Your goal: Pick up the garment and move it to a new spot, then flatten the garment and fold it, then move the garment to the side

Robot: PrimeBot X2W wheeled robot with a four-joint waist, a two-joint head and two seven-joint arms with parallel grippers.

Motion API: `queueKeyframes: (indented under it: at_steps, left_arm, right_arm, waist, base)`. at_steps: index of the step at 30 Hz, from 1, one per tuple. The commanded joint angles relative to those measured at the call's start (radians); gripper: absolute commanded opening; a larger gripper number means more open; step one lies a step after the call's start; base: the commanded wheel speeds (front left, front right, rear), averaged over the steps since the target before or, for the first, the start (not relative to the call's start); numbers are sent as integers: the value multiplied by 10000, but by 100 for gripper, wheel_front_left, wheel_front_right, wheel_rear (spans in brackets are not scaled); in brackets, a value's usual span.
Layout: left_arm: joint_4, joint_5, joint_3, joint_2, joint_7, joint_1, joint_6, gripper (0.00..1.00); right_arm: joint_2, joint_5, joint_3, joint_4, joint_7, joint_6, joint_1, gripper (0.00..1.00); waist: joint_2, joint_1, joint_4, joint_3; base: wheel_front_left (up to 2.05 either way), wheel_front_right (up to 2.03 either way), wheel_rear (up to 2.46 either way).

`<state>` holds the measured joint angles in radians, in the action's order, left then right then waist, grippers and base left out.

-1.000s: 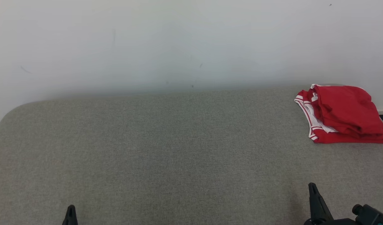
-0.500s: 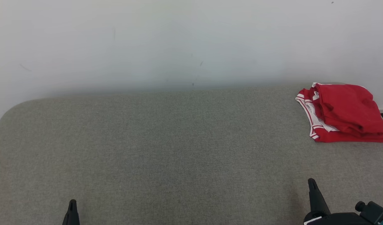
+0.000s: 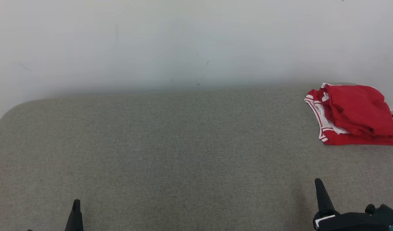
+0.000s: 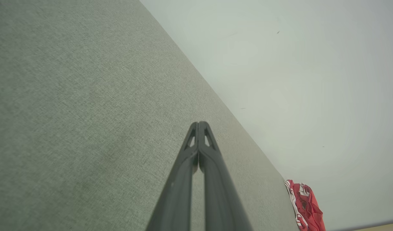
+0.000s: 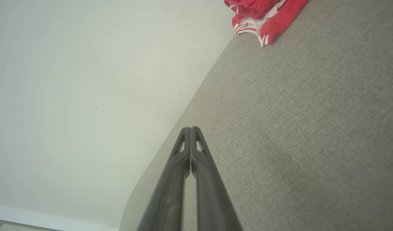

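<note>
The garment [image 3: 353, 114] is red with white striped trim, folded into a compact bundle at the far right of the grey fabric surface [image 3: 183, 150], close to the wall. It also appears small in the left wrist view [image 4: 304, 205] and at the top of the right wrist view [image 5: 263, 14]. My left gripper [image 3: 76, 205] is shut with nothing in it at the lower left, fingertips pressed together [image 4: 199, 123]. At the lower right my right gripper [image 3: 318, 184] is shut and holds nothing [image 5: 190, 129], well in front of the garment.
A pale wall [image 3: 183, 41] runs along the far edge of the grey surface. The surface's left corner [image 3: 10, 112] is rounded. Wide bare fabric lies between my two grippers and the garment.
Both gripper tips have risen a little in the head view, and the whole picture has shifted slightly, so the camera moved. The garment lies as before.
</note>
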<state>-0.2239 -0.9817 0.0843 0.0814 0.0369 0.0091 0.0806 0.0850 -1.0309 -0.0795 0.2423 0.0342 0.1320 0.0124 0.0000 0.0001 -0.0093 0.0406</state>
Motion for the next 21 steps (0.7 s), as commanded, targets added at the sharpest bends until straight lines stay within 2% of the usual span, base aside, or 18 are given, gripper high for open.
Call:
queueKeyframes:
  at_steps: [1, 21]
  left_arm:
    - [54, -324, 61, -1, -69, -263, 82, 0]
    - [-42, -2504, 154, -118, -601, -627, 246, 0]
  right_arm:
    - [-26, -346, -42, -88, -77, -11, 221, 0]
    - [-149, -2317, -158, -53, -599, -14, 516, 0]
  waist:
    - [0, -1, 3, -10]
    - [0, -1, 30, -138]
  base:
    - [0, 0, 0]
    - [0, 0, 0]
